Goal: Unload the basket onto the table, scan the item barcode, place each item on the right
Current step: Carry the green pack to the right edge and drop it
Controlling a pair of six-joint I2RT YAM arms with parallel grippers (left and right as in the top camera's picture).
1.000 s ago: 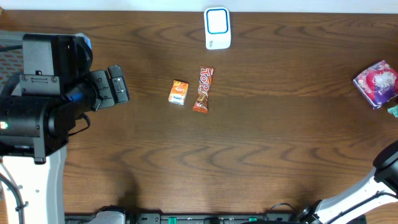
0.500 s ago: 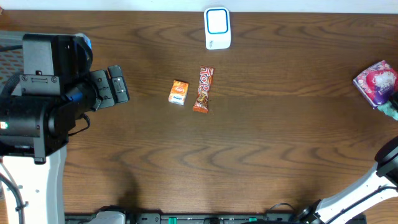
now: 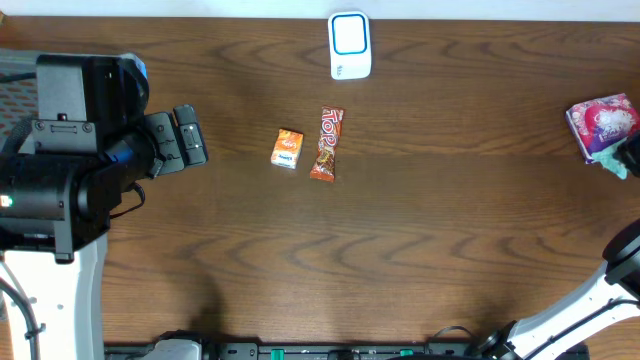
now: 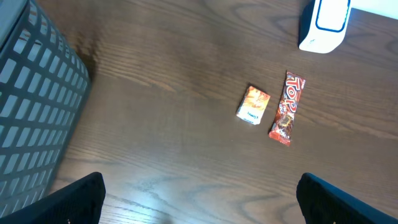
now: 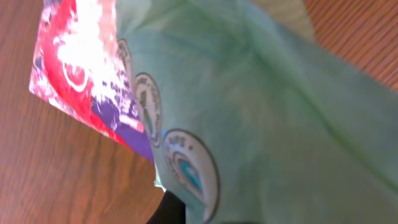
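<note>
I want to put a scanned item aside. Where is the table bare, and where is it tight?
Free: the wide wood between the candy bar and the pink packet, and the near strip in front of the orange box. Crowded: the middle, where box and bar lie close in front of the scanner, and the left side under the left arm.

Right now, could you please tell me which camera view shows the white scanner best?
Overhead: the scanner sits whole. The left wrist view crops its top; the right wrist view misses it.
</note>
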